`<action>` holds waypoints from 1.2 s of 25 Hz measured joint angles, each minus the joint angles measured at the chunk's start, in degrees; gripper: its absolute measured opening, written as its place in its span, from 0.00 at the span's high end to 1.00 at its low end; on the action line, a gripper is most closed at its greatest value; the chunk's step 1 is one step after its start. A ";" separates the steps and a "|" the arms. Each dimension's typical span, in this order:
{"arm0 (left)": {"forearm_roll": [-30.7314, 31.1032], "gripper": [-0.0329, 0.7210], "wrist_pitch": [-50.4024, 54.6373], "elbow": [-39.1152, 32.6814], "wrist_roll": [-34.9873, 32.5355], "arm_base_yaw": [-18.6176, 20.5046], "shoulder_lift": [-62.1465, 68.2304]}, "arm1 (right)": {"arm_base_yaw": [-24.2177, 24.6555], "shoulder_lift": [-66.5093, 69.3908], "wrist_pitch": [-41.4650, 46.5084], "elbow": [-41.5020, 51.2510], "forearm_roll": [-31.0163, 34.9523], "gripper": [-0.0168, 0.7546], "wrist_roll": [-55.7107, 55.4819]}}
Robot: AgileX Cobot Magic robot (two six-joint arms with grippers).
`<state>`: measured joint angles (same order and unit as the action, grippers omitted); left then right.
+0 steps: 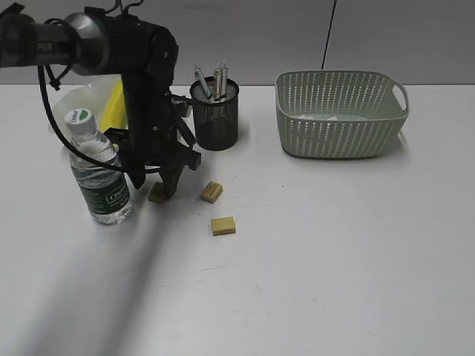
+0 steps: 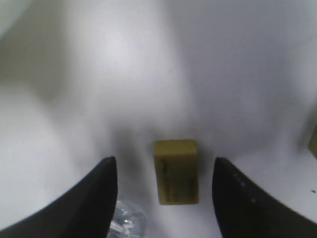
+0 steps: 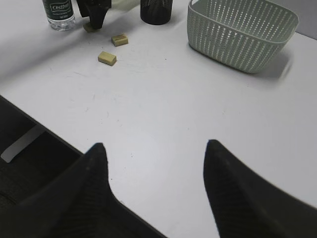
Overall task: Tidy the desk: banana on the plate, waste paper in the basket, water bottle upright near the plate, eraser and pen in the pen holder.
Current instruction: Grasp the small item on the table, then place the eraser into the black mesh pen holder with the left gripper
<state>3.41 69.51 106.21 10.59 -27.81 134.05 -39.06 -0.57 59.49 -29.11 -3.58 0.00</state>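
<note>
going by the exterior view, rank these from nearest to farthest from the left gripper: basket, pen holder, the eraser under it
1. eraser, on the desk directly beneath the left gripper
2. pen holder, behind and to its right
3. basket, far right

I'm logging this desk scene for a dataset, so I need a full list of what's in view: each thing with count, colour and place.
erasers: three, tan; front one loose, one behind it, one between the left gripper's open jaws
water bottle: one, clear with dark green label, upright at left
plate: one, pale green, behind the bottle
banana: one, yellow, on the plate, mostly hidden by the arm
pen holder: one, black mesh, back centre, pens inside
basket: one, sage green, back right
desk: one, white
left gripper: black, open, low over an eraser
right gripper: black, open, above bare desk near its front edge
</note>
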 joint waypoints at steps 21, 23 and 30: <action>-2.13 0.71 0.79 6.44 0.00 -0.05 1.77 | 0.00 0.00 0.00 0.00 -0.24 0.35 0.00; -3.41 0.71 0.55 8.41 0.00 -0.05 1.47 | 0.00 0.00 0.00 0.00 -0.24 0.35 0.00; -4.84 0.71 0.40 12.76 0.00 -0.05 -3.57 | 0.00 0.00 0.00 0.00 -0.36 0.35 0.00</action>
<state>-1.42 69.92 118.96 10.59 -27.87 130.48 -39.06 -0.57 59.49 -29.11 -3.95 0.00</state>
